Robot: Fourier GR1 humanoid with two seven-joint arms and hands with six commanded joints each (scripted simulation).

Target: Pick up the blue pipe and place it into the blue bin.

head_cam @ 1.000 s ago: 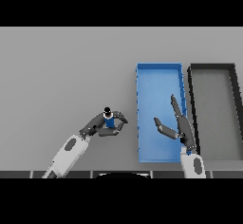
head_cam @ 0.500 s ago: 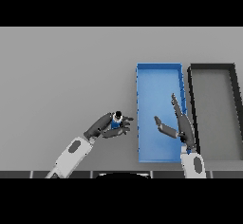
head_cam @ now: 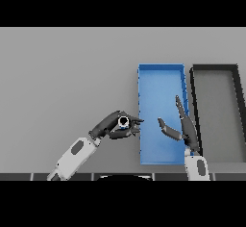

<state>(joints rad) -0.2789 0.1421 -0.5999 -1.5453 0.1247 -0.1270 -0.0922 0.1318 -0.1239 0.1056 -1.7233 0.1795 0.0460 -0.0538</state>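
Observation:
The blue pipe (head_cam: 124,122) shows end-on as a pale ring with a dark hole, held above the table just left of the blue bin (head_cam: 161,72). My left hand (head_cam: 111,126) is shut on the pipe, fingers curled round it, fingertips almost at the bin's left wall. My right hand (head_cam: 182,126) hovers open over the bin's lower right part, fingers straight and pointing away, thumb spread to the left. The pipe's blue body is mostly hidden by the fingers.
A black bin (head_cam: 215,69) stands directly right of the blue bin, their long walls side by side. The grey table (head_cam: 62,77) stretches to the left and far side.
My left hand has carried the pipe to the right, from mid-table to the blue bin's left wall. The right hand has stayed in place over the bin.

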